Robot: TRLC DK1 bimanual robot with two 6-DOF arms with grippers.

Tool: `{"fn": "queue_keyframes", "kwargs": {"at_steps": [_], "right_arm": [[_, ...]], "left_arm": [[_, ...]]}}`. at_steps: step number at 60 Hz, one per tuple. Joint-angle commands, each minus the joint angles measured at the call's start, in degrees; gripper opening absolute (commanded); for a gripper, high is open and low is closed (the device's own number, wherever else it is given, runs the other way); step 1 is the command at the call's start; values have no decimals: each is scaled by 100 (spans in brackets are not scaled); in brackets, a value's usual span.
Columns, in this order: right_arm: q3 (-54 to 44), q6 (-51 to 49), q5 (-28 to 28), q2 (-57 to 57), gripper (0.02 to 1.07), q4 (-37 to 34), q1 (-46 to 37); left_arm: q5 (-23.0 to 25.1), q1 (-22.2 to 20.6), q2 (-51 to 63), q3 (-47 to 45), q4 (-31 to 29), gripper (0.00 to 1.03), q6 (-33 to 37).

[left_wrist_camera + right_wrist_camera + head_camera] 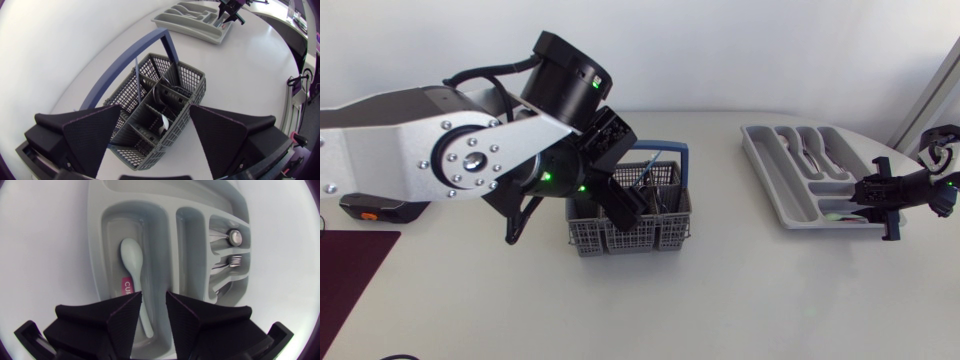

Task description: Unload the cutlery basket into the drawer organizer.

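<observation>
The grey cutlery basket with a blue handle stands mid-table. My left gripper hangs open right above it, its broad fingers spread wide. Inside the basket stand a thin upright handle and some metal cutlery. The grey drawer organizer lies at the right. My right gripper hovers open over its wide end compartment. A pale spoon lies flat there, its handle running under the gap between the fingers.
Other compartments of the organizer hold metal cutlery and forks. A pink label sits on the floor of the spoon's compartment. A dark red mat lies at the table's left front.
</observation>
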Motion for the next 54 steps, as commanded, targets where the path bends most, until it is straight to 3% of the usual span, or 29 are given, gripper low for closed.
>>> {"fn": "queue_keyframes", "kwargs": {"at_steps": [1,10,26,40,54], "right_arm": [[-58,-16,0,-116,50,85,-28],[-321,300,-176,-556,50,94,-19],[-1209,1918,-668,-1988,50,-100,429],[-2721,3008,-668,-3351,50,-56,1369],[-3767,3948,-686,-4423,50,129,2116]], "left_arm": [[-55,-53,-115,-144,0,96,125],[-55,0,-115,-162,0,96,239],[-231,-17,-10,-127,-44,94,380],[-151,-9,474,937,-1151,91,107],[692,290,1010,1719,-1916,87,-473]]}}
